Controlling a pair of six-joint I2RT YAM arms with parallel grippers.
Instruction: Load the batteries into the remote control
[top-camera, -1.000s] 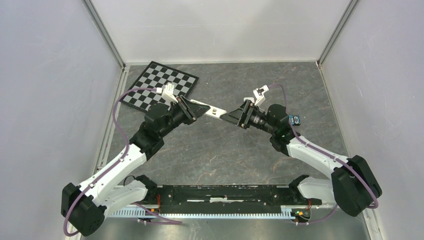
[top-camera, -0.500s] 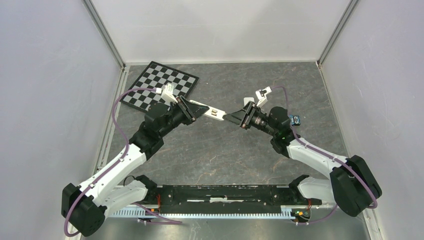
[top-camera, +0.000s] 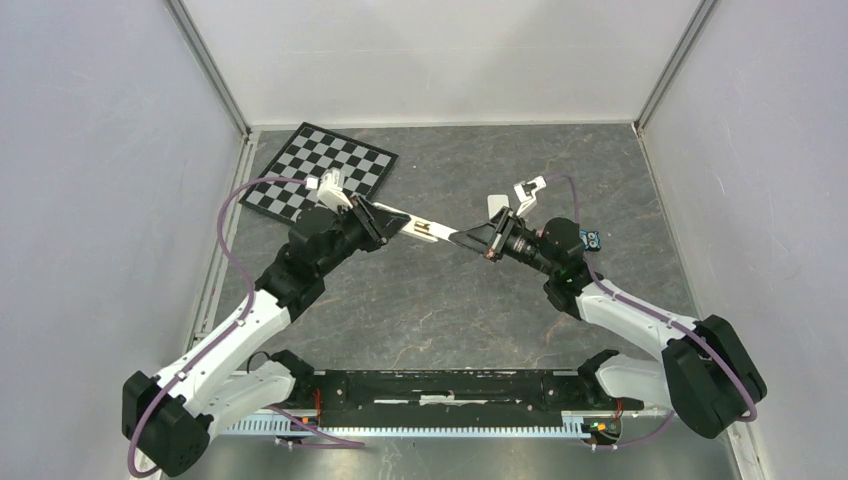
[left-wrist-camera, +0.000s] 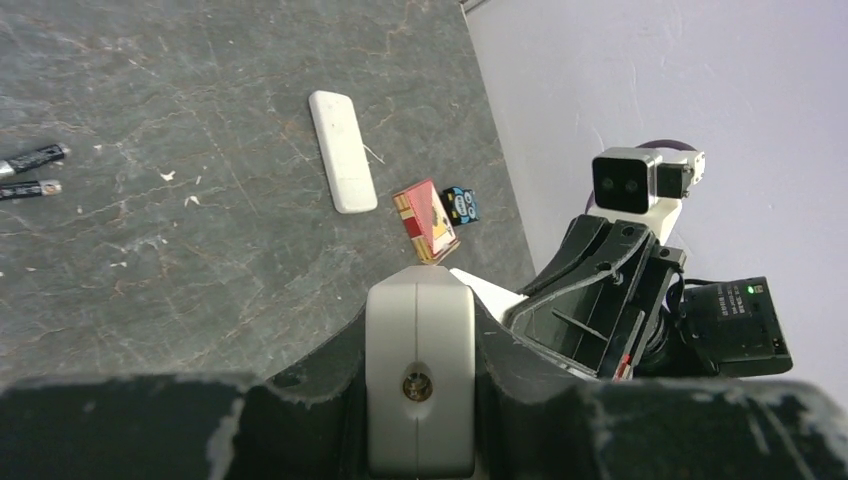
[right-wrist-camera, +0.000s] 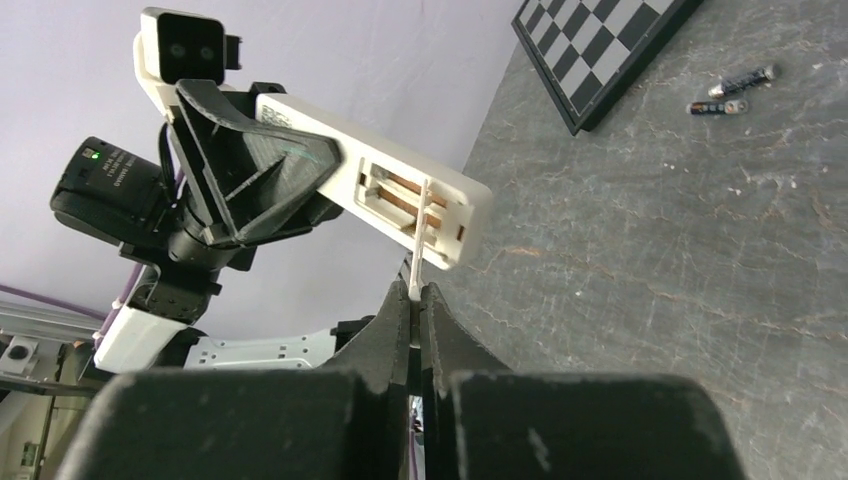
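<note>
Remote control (right-wrist-camera: 400, 190) hung over the middle of the table (top-camera: 450, 310), clamped in my left gripper (top-camera: 388, 222), compartment open, while my right gripper (right-wrist-camera: 415, 295) pinched shut on a thin white strip (right-wrist-camera: 420, 225) at it and two batteries (right-wrist-camera: 745, 78) lay beside the checkerboard (right-wrist-camera: 610, 50) in the far-left corner.

- Left arm (top-camera: 250, 320): extends forward and inward from its base, elbow bent, wrist raised.
- Left end effector (top-camera: 395, 222): points right, jaws partly closed and clamped on the remote (right-wrist-camera: 475, 215).
- Right arm (top-camera: 630, 310): extends forward and inward, elbow bent, wrist raised.
- Right end effector (right-wrist-camera: 415, 295): points left, facing the left one, jaws closed flat on a thin white strip (right-wrist-camera: 420, 230).
</note>
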